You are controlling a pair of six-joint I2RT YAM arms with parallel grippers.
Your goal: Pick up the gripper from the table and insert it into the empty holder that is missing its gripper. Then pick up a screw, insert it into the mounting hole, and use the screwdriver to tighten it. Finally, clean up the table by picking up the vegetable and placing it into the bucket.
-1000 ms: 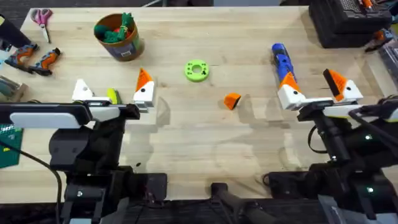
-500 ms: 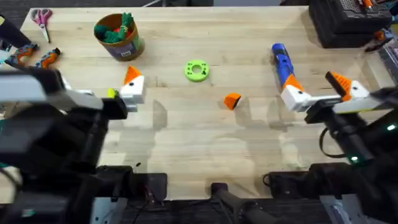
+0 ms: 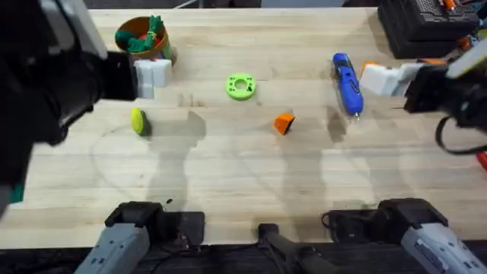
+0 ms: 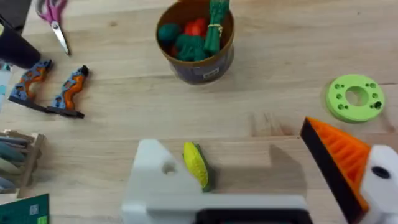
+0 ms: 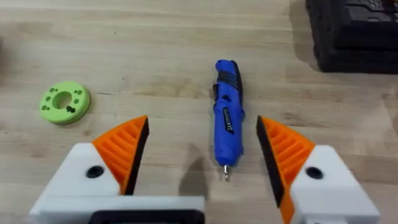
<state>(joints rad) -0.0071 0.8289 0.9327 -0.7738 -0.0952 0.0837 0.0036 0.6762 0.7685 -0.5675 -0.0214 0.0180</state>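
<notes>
Hanging wide open, right pincer (image 5: 202, 165) above screwdriver (image 5: 226, 118), nothing held

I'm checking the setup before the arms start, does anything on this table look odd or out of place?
Yes. The left gripper has one plain white finger block with no orange pad, while its other finger has one. A loose orange wedge lies alone mid-table. A small yellow-green vegetable sits on the bare wood, outside the bucket.

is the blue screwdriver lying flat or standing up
Lying flat. The screwdriver rests lengthwise on the table, its thin bit pointing toward the robot's side of the table; the right end effector's open fingers are above it, not touching.
</notes>
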